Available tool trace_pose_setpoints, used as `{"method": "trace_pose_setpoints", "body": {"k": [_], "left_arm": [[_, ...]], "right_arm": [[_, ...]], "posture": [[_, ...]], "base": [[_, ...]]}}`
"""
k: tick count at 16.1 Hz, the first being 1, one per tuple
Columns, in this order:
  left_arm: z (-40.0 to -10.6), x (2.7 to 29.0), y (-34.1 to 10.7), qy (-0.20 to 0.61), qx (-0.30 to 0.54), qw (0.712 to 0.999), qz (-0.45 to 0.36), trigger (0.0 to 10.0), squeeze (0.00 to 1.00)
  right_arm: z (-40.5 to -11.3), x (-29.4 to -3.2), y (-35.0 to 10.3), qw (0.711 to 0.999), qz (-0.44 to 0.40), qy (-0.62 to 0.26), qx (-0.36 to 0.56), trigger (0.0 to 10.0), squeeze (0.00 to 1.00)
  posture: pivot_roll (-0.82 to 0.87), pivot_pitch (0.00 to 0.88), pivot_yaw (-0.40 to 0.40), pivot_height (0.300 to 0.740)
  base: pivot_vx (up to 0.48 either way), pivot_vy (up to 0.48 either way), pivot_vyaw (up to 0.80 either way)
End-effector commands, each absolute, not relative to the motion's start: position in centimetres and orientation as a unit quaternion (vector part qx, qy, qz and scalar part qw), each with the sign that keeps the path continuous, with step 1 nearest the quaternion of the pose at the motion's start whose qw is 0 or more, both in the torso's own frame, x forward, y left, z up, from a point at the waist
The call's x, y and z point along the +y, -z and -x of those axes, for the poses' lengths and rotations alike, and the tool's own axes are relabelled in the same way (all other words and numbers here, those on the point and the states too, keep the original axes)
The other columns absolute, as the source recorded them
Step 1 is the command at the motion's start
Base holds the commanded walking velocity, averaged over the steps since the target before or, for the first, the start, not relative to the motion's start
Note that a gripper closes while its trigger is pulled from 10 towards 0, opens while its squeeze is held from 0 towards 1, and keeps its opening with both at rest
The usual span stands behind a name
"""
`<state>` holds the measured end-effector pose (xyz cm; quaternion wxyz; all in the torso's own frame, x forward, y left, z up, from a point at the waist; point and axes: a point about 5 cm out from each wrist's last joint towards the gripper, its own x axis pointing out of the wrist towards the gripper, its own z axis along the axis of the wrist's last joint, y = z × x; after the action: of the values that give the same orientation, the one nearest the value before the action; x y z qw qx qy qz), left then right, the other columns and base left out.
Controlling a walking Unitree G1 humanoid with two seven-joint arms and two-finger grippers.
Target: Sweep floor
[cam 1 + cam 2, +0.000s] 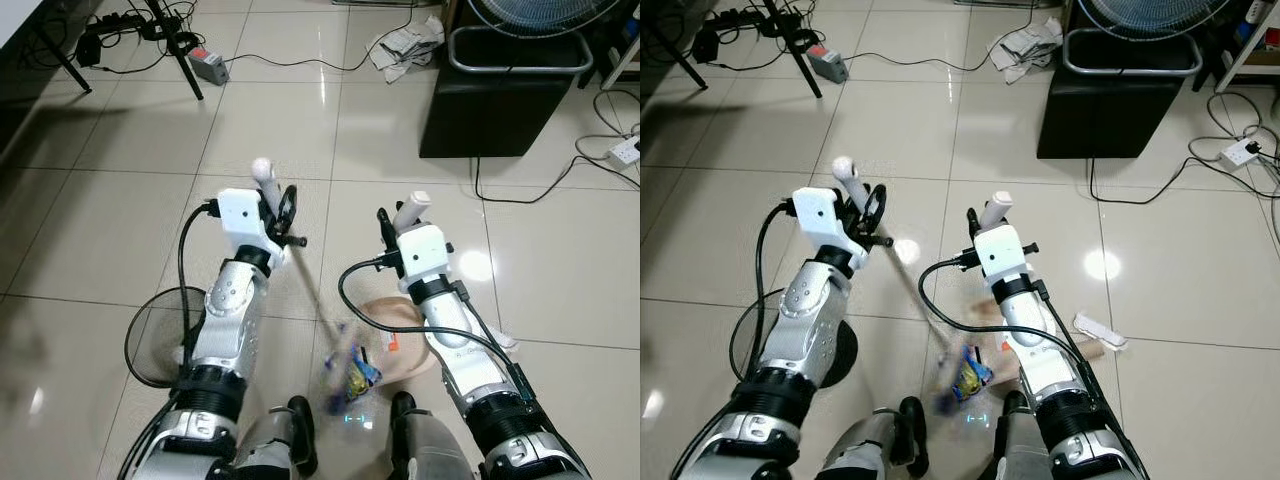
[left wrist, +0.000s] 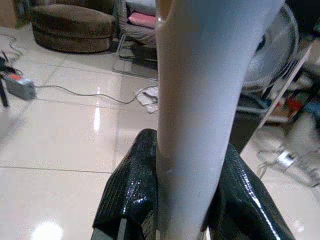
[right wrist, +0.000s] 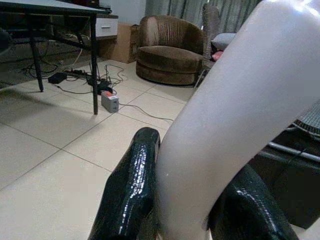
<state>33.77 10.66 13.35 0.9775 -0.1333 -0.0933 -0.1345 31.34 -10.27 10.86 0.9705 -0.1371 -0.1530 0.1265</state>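
Down by your robot's feet, a pale dustpan (image 1: 400, 335) is lying on the tiled floor (image 1: 120, 210), and the right arm is covering much of it. Colourful wrappers (image 1: 352, 372) are sitting just beside the dustpan, on its left edge, too blurred to identify.

Your left gripper (image 1: 272, 205) is pinching a white broom handle (image 2: 200, 100); in the left wrist view its two black fingers (image 2: 130, 195) are pressing on either side of the shaft. From that grip the thin stick (image 1: 318, 300) is slanting down toward the dustpan, smeared by motion, so you cannot make out the broom head.

Your right gripper (image 1: 398, 222) is clamping the dustpan's white upright handle (image 3: 240, 115), fingers (image 3: 132, 195) squeezing both sides of it, above the dustpan.

Left of the dustpan, a round dark mesh object (image 1: 158, 335) is partly hiding behind the left arm. Well beyond the dustpan, a black bin (image 1: 500, 90) is standing, with a fan (image 1: 540, 12) cut off by the frame above it, crumpled paper (image 1: 405, 45) beside it and cables (image 1: 560, 180) trailing nearby.
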Motion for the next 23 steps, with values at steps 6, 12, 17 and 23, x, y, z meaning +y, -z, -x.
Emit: {"method": "trace_pose_setpoints", "body": {"k": [6,12,17,23], "left_arm": [[-34.3,11.4,-16.8,0.198,-0.168,0.954,0.146,10.0,0.0],[-35.0,13.2,-22.2,0.288,-0.245,0.924,0.054,10.0,0.0],[-36.1,14.9,-18.5,0.183,-0.183,0.966,-0.029,10.0,0.0],[-35.7,13.1,-14.4,0.158,-0.127,0.979,-0.021,10.0,0.0]], "right_arm": [[-31.4,-11.3,-10.1,0.975,0.135,-0.113,-0.137,10.0,0.0],[-31.4,-12.6,-9.9,0.977,0.134,-0.097,-0.133,10.0,0.0],[-30.7,-13.3,-9.9,0.977,0.141,-0.067,-0.144,10.0,0.0],[-30.5,-14.3,-12.9,0.971,0.126,-0.054,-0.197,10.0,0.0]], "posture": [[0.03,0.246,0.114,0.74],[0.03,0.21,0.124,0.74],[0.02,0.238,0.13,0.74],[0.01,0.256,0.114,0.74]], "base": [[0.0,0.0,0.0],[0.0,0.0,0.0],[0.0,0.0,0.0],[0.0,0.0,0.0]]}}
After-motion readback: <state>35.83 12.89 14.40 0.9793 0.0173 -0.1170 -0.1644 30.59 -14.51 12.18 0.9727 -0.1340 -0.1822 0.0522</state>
